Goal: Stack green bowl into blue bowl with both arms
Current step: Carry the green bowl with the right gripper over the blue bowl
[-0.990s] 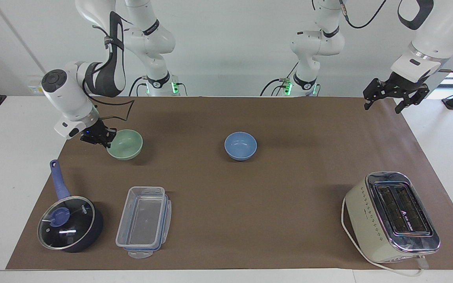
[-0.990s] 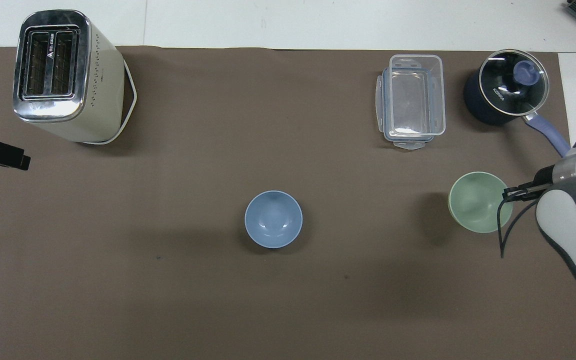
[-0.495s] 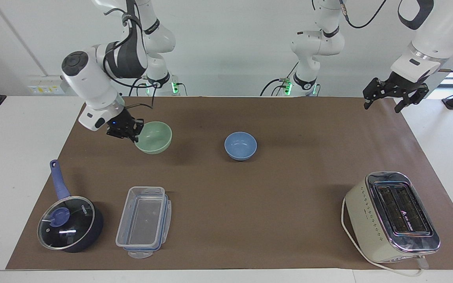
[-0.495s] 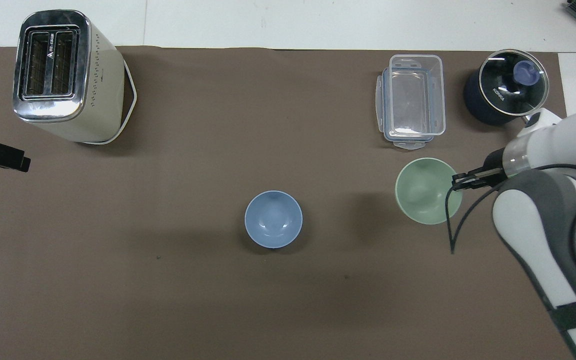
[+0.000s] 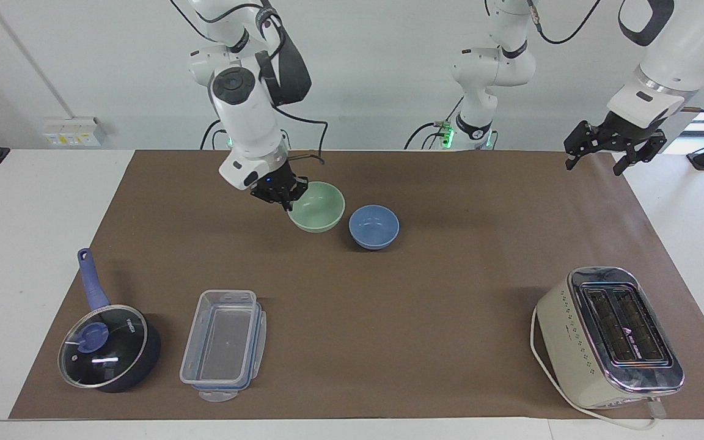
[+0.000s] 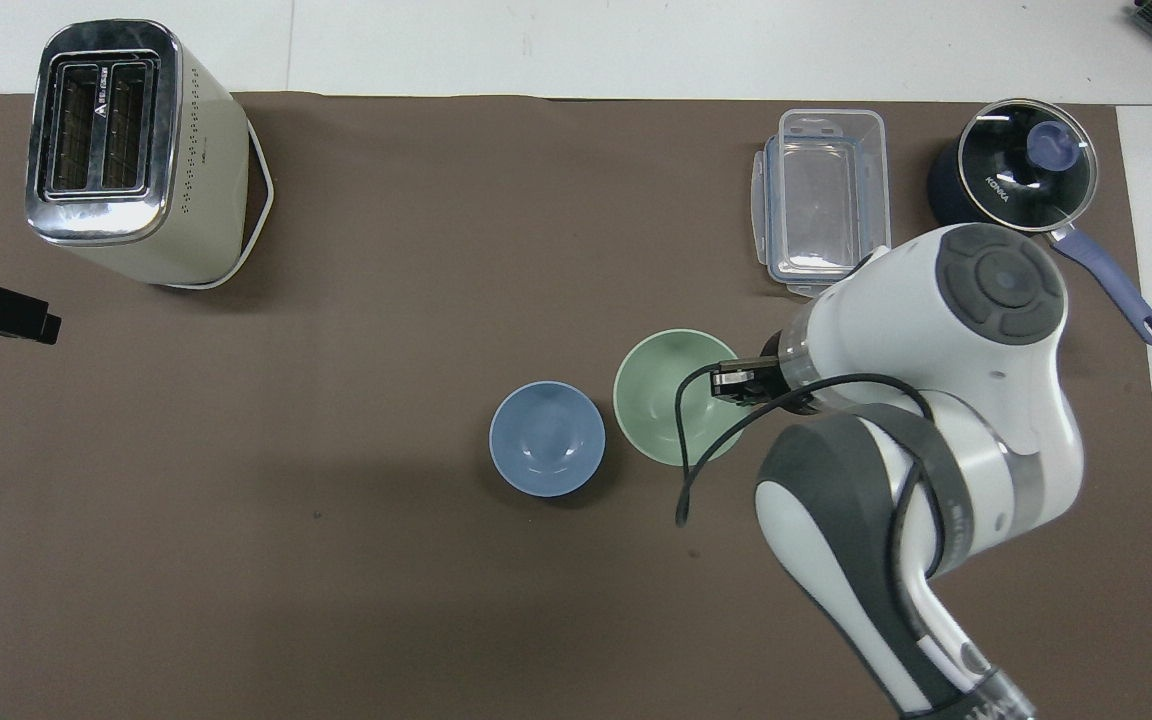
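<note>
Green bowl (image 5: 317,206) aloft, upright, beside tabled blue bowl (image 5: 374,227)

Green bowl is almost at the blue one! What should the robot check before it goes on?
1. Right gripper shut on the green bowl rim: ok.
2. Green bowl off the table: ok, held up in the air.
3. Green bowl over the blue bowl: not ok, it is beside it.
4. Blue bowl upright and empty: ok.
5. Left gripper out of the way: ok, waiting over its end of the table.
6. Green bowl level: cannot tell.
</note>
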Available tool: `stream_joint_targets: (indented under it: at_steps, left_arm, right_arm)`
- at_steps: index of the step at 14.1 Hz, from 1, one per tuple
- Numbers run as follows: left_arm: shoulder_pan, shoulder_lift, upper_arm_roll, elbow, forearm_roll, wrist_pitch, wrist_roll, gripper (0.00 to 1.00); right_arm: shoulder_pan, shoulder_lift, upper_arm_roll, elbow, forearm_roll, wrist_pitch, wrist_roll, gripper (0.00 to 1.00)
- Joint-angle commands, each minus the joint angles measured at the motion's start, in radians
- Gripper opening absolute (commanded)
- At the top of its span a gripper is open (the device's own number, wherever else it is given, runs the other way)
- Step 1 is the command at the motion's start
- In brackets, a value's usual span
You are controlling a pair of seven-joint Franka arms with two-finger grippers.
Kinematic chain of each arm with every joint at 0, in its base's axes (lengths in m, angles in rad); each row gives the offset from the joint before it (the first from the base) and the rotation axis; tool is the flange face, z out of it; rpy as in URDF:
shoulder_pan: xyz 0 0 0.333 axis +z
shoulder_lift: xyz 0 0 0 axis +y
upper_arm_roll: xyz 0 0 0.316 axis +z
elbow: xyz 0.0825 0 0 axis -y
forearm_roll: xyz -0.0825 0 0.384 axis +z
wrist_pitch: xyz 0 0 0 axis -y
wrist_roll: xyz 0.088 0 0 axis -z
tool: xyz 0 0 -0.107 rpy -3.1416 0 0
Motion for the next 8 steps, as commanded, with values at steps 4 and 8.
stream_joint_targets:
  at_steps: [4, 8]
  left_arm:
    - [0.011, -0.02, -0.009, -0.009, 0.012, -0.013, 0.013, 1.0]
    - [0.011, -0.021, -0.009, -0.012, 0.012, -0.014, 0.013, 1.0]
  right_arm:
    - [0.089, 0.055, -0.003, 0.034, 0.047, 0.037, 0.091, 0.0]
    - [0.141, 0.077, -0.003, 0.022, 0.04, 0.083, 0.155, 0.0]
